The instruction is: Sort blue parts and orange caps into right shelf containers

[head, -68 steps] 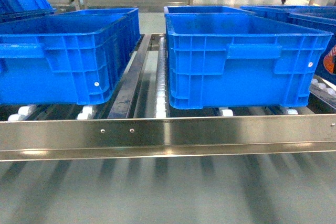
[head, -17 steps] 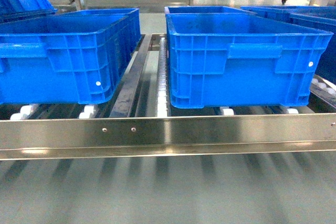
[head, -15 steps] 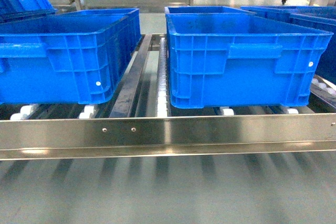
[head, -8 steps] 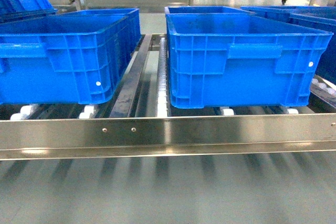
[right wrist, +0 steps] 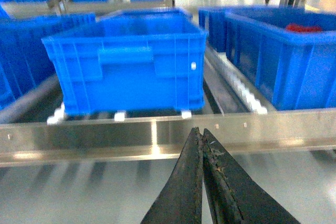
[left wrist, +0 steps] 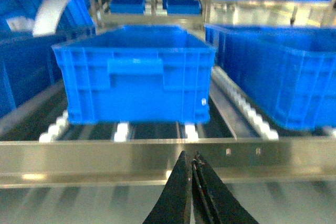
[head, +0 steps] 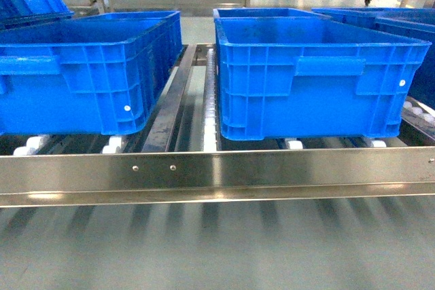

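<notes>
Both tools are pinched fully closed with nothing between the fingers: the left tool (left wrist: pixel 192 162) and the right tool (right wrist: pixel 202 139) each hang low in their own wrist view, short of the shelf (head: pixel 217 174) and its flat front rail, and neither reaches into the head view. Beyond the rail, on white rollers (head: pixel 112 145), stand the right shelf containers: one crate (head: pixel 319 76) right of centre and another crate (head: pixel 81 73) to its left, well apart with a steel lane between them. Over the last few seconds almost nothing has changed; the crates sit where they were, only drifting a touch in the head view, which suggests the base or camera settling rather than any handling. At the far right a neighbouring crate (right wrist: pixel 286 61) holds something red-orange (right wrist: pixel 303 27), too small to identify. No blue parts or orange caps can be seen in any view, and neither tool carries one, so the sorting appears stalled between placements: I judge the next step is to fetch a part before anything can be dropped into a crate.
</notes>
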Tool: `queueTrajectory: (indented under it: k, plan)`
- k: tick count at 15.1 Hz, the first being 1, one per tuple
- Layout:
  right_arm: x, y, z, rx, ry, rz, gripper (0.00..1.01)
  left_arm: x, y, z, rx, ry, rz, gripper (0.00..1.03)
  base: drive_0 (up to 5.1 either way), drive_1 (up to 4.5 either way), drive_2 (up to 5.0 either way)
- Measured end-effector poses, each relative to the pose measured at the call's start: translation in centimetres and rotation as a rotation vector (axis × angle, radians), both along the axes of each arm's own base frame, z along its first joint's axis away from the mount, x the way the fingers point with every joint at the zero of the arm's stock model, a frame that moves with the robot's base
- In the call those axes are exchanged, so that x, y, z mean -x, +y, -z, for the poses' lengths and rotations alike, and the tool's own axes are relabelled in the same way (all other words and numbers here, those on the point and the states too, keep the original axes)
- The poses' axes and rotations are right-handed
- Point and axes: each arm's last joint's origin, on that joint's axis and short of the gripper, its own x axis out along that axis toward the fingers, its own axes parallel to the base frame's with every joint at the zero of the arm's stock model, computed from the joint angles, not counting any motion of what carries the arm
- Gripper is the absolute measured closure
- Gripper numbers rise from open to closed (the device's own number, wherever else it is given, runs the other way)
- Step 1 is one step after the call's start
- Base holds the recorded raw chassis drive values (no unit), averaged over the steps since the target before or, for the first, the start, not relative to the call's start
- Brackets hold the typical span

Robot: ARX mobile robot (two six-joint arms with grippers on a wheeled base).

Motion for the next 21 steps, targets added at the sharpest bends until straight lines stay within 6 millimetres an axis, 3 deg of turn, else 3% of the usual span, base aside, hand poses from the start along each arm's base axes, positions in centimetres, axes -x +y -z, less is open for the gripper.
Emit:
queueTrajectory:
  k: [2,9,10,17,18,21]
  plan:
    - [0.80,0.00,-0.33,-0.003,-0.045,-0.002,0.99,0.69,0.00,-0.25,0.000,-0.032,-0.001,1.01,0.0,0.00,0.0]
    - [0.77,0.00,0.01,-0.006,-0.019,-0.001,0.99,0.66,0.00,0.10,0.000,-0.009,0.001,1.01,0.0,0.00,0.0]
    - [0.77,0.00,0.01,-0.006,-0.019,0.000,0.89,0.66,0.00,0.10,0.002,-0.009,0.001,0.99,0.0,0.00,0.0]
    - [0.77,0.00,0.01,-0.007,-0.019,-0.001,0.01,0.66,0.00,0.10,0.002,-0.009,0.001,0.08,0.0,0.00,0.0]
    - [0.77,0.00,0.01,-0.007,-0.019,-0.001,0.04,0.66,0.00,0.10,0.000,-0.009,0.001,0.04,0.0,0.00,0.0]
    - [0.77,0.00,0.01,-0.007,-0.019,0.000,0.03,0.66,0.00,0.10,0.001,-0.009,0.001,0.05,0.0,0.00,0.0]
